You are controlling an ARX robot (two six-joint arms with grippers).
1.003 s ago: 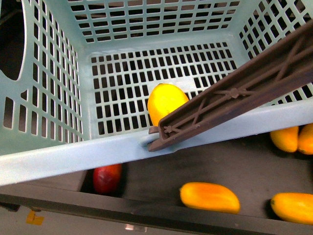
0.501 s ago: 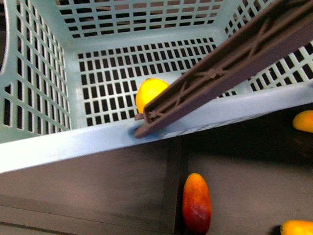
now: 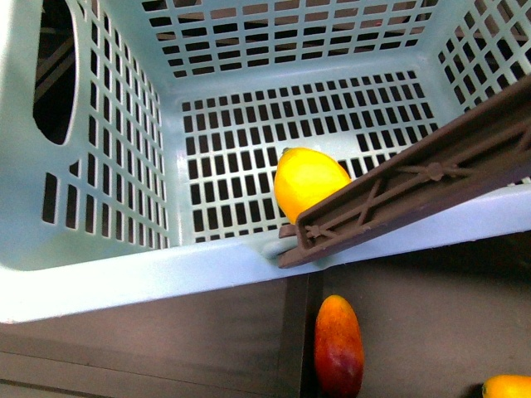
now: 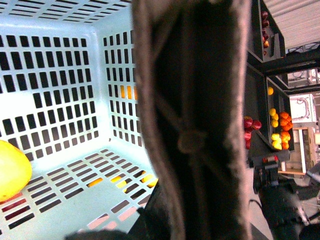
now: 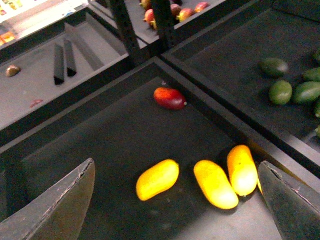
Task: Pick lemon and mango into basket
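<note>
The light turquoise basket (image 3: 99, 274) fills the front view, its brown ribbed handle (image 3: 415, 186) lying across the near rim. A yellow lemon (image 3: 309, 181) rests on its slotted floor; it also shows in the left wrist view (image 4: 12, 170). My left gripper is shut on the basket's handle (image 4: 192, 115), which hides its jaws. My right gripper (image 5: 175, 210) is open above three yellow mangoes (image 5: 215, 182) in a dark bin. A red mango (image 5: 169, 97) lies farther off in that bin. A red-orange mango (image 3: 338, 344) lies below the basket in the front view.
Dark shelf bins (image 5: 125, 125) with raised dividers surround the fruit. Green avocados (image 5: 295, 90) lie in the neighbouring bin. More fruit (image 4: 277, 125) sits on shelves beyond the basket. A yellow mango (image 3: 508, 385) shows at the front view's lower right corner.
The basket has shifted right and slightly nearer in the front view, the lemon moving with it. The red-orange mango below stays in about the same place.
</note>
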